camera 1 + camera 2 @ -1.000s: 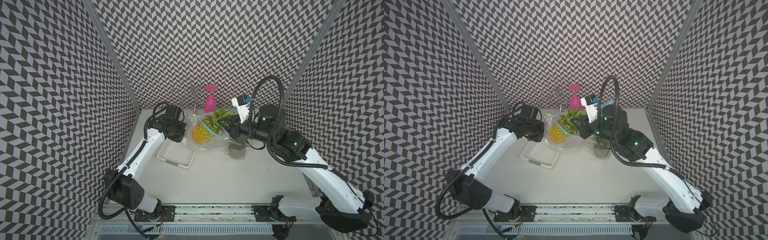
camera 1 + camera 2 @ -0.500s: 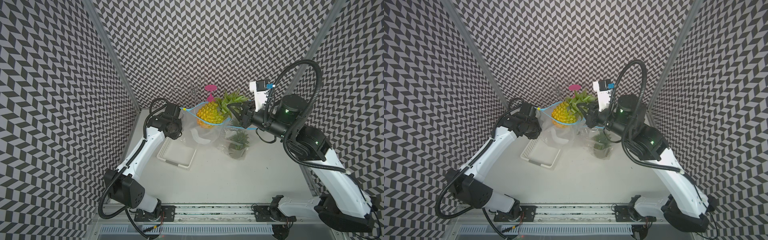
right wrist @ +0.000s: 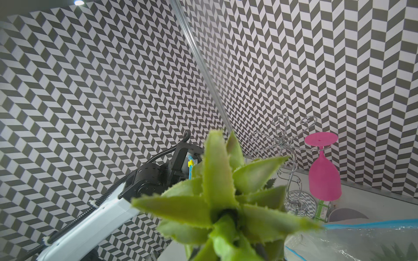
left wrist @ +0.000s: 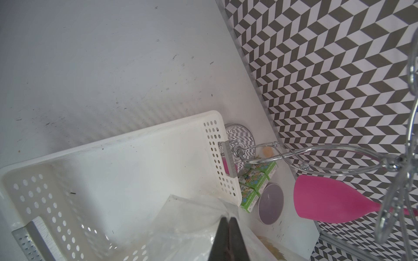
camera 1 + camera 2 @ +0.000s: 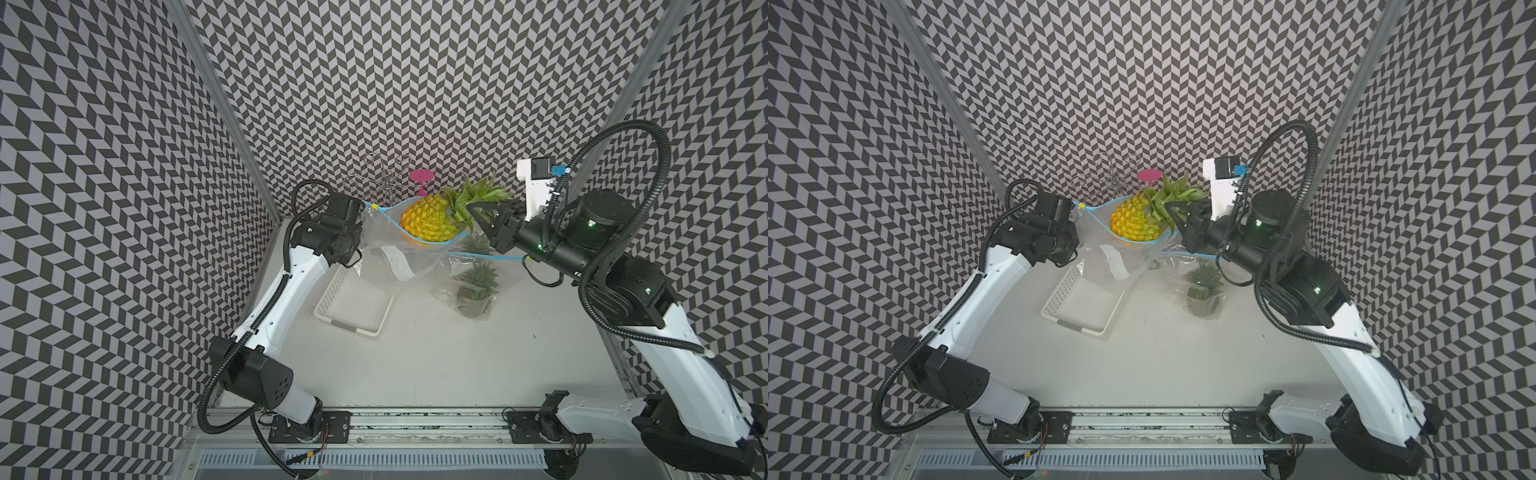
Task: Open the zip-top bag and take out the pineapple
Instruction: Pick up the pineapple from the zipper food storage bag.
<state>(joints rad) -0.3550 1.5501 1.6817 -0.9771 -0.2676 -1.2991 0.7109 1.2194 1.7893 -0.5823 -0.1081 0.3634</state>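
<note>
- Zip-top bag (image 5: 384,243): it stands open, its blue zip track parted into a wide loop, so the opening step reads as done.
- Pineapple (image 5: 428,220): it hangs clear of the table (image 5: 457,365) at the bag's mouth, tilted with its crown toward the right arm. Most of the body shows above the blue track, and the lowest part appears to lie within the loop. Extraction is judged well advanced but not complete.
- Right gripper (image 5: 473,214): the jaws are closed narrowly on the base of the crown leaves and carry the fruit.
- Left gripper (image 4: 229,220): the jaws are pressed together on a fold of the bag's film, near the yellow slider, and hold the bag back.
- Remaining, by judgement: draw the fruit fully past the rim, then set it down.
- Materials:
  - The bag is thin, glossy, crumpled clear film with a white label. It is limp and likely to cling to the fruit.
  - The pineapple body is yellow-orange, ovoid and studded with pointed scales. Its crown leaves are stiff, green and saw-edged.
- Surroundings:
  - A white perforated plastic basket (image 5: 332,322) lies below the bag.
  - A second clear bag (image 5: 446,270) encloses a small potted plant (image 5: 476,282).
  - A pink plastic wine glass (image 3: 324,180) hangs upside down on a chrome wire rack (image 3: 281,141).
</note>
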